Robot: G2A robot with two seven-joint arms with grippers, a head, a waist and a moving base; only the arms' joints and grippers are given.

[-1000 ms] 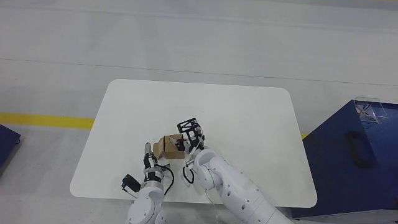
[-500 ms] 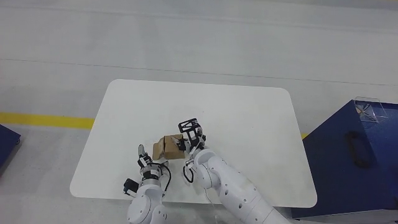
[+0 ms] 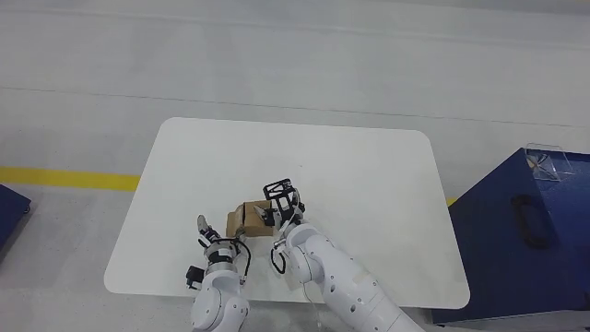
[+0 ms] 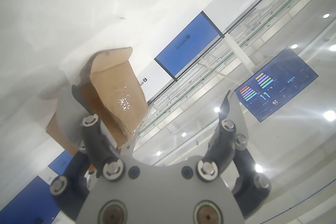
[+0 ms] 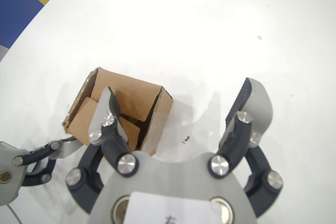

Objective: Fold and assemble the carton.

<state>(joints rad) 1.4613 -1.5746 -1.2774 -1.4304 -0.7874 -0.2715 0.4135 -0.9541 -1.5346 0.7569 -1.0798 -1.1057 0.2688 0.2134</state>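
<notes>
Note that the right gripper stood wide open and held nothing. One of its fingers hung over the open top of the carton; the other stood clear above the bare table. The left gripper was likewise open and empty, with a carton flap just beside one finger. Whether that finger touched the cardboard could not be told.

Taking 12 o'clock as straight away from the robot, you would have found the carton resting on the table near its 6 o'clock edge, somewhat toward 9 o'clock of centre. The right gripper was at the carton's 3 o'clock and the left gripper at its 8 o'clock, both close in.

The carton was a small brown corrugated box with its top open and its inner flaps partly folded down inside. A glossy patch, probably tape, showed on one outer wall.

You could have judged the carton light and liable to slide on the smooth table if pushed from one side only. Its panels looked stiff across their faces but ready to give at the creases, and the thin walls likely to crush under a hard pinch. The glossy patch appeared slippery. The soundest hold appeared to be a wall's upper edge near a corner, one finger inside and one outside, with the other gripper bracing the opposite side.
</notes>
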